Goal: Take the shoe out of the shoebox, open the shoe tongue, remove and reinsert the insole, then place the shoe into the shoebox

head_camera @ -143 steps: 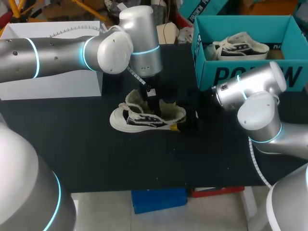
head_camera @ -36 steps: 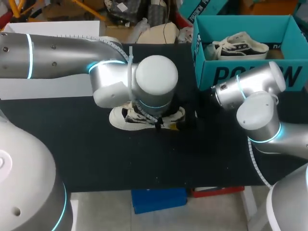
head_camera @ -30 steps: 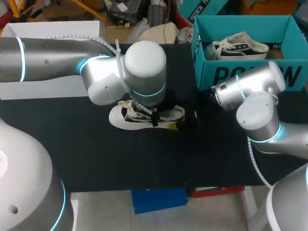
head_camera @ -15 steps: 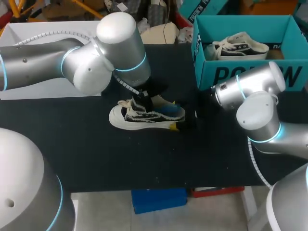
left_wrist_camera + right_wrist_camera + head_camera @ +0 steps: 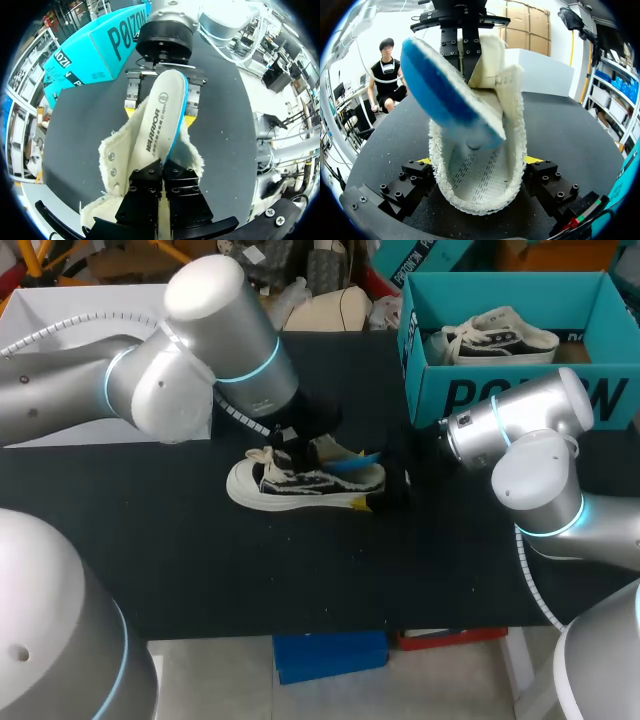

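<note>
A cream and black shoe [image 5: 290, 485] stands upright on the black table, heel toward my right arm. My left gripper [image 5: 300, 443] hangs over its opening, shut on the insole [image 5: 356, 458], which is white on top and blue beneath. The insole [image 5: 162, 95] stands partly lifted out of the frayed collar [image 5: 112, 160], with my left gripper [image 5: 162, 172] pinching its end. My right gripper [image 5: 479, 162] clasps the shoe's heel [image 5: 480, 190] from both sides. Above the heel tilts the insole [image 5: 445, 100]. The teal shoebox [image 5: 500, 395] stands at the back right.
A second shoe [image 5: 500, 338] lies inside the shoebox. A white box [image 5: 110, 300] sits at the table's back left, behind my left arm. The table's near edge runs along the front, with bare black surface in front of the shoe.
My left arm has drawn back and up to the left, pulling the insole out of the shoe so its blue underside shows. The right arm and the shoe have stayed put.
</note>
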You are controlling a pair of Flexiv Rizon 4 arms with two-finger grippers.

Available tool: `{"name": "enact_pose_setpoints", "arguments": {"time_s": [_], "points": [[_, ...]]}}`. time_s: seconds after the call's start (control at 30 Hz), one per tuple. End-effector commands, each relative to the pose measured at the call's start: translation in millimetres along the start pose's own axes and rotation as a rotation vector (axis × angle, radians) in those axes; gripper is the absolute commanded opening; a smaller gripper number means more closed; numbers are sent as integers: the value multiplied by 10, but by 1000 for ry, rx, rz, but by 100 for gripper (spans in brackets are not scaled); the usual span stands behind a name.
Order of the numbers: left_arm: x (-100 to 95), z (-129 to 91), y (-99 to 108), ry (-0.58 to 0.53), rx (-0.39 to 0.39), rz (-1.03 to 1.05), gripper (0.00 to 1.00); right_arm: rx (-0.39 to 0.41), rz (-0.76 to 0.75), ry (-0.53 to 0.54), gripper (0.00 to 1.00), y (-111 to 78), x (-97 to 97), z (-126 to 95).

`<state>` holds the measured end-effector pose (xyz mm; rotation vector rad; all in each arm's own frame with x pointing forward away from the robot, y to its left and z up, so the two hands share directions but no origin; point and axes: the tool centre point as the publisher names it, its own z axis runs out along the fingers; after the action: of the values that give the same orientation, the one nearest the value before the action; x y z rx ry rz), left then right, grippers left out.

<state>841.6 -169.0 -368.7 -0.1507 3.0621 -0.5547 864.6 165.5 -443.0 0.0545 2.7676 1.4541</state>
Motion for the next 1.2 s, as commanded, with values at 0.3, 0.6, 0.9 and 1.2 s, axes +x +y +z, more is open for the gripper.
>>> {"name": "enact_pose_setpoints", "arguments": {"time_s": [0.3, 0.6, 0.9, 1.2], "points": [[-63, 181, -42, 24, 84, 63, 41, 2, 2, 0, 0, -62, 18, 64], [-11, 219, -136, -17, 79, 152, 52, 2, 2, 0, 0, -62, 18, 64], [-59, 315, -211, -90, 46, 229, 57, 2, 2, 0, 0, -62, 18, 64], [-67, 494, -259, -127, 34, 253, 62, 2, 2, 0, 0, -62, 18, 64]]}}
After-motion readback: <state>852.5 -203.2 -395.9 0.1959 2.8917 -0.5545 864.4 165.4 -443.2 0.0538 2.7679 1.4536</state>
